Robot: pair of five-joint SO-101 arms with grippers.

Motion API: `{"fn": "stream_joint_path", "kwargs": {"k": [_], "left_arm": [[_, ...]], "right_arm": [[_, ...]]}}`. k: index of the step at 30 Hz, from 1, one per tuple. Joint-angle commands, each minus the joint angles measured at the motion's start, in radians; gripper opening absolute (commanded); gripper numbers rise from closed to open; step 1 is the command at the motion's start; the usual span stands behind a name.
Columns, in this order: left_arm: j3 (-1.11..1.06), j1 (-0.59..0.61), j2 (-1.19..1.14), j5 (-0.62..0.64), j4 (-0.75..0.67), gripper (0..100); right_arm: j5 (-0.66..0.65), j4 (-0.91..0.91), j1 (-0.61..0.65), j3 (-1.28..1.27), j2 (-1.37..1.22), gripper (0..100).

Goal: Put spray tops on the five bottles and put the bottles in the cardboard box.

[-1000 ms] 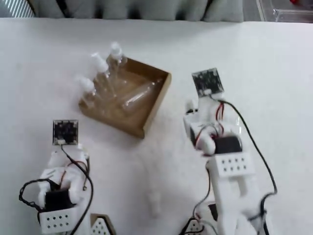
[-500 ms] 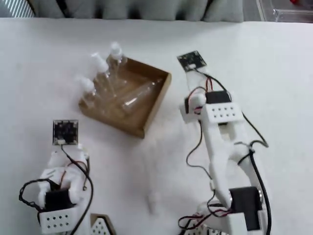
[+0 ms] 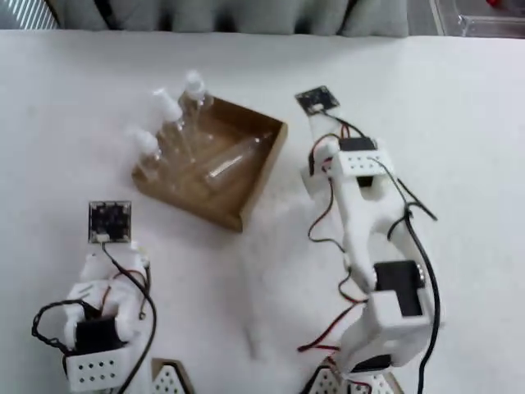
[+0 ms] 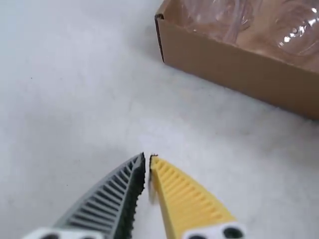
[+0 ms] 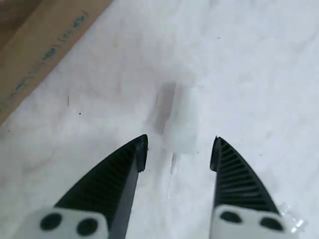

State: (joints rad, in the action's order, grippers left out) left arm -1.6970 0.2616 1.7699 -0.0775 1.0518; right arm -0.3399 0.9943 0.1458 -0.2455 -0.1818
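Nothing here can really be read. The nearest thing to lettering is a row of small blue print (image 5: 50, 49) running along the outer wall of the cardboard box (image 5: 30, 30), seen from the right wrist view, and it is far too blurred to make out a single word or number. From the high view, the dark square circuit boards (image 3: 110, 220) on the arms carry tiny pale specks, too small to tell whether they are markings.
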Motion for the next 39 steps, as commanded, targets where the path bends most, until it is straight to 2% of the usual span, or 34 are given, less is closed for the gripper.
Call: {"fn": "stream_joint_path", "kwargs": {"k": [1,4,9,15,23,26,32,39], "left_arm": [[0.002,0.005,-0.001,-0.009,0.012,2],[0.002,0.002,-0.001,-0.009,0.012,2],[0.002,0.001,-0.001,-0.009,0.012,2],[0.006,0.001,0.005,-0.011,0.003,2],[0.186,-0.008,0.005,-0.040,0.012,2],[0.292,-0.054,0.001,-0.123,0.052,2],[0.525,-0.200,-0.002,-0.209,0.184,2],[0.534,-0.332,-0.002,-0.242,0.180,3]], "right_arm": [[-0.014,-0.001,-0.018,0.107,-0.070,17.6],[-0.012,0.001,-0.028,0.146,-0.128,15.4],[-0.012,-0.005,-0.048,0.157,-0.156,1.1],[-0.011,-0.021,-0.070,0.152,-0.194,1.5],[-0.011,-0.038,-0.093,0.153,-0.226,1.5],[-0.011,-0.051,-0.096,0.153,-0.226,1.5],[-0.011,-0.051,-0.096,0.153,-0.228,1.5],[-0.011,-0.051,-0.096,0.153,-0.228,1.5]]}}
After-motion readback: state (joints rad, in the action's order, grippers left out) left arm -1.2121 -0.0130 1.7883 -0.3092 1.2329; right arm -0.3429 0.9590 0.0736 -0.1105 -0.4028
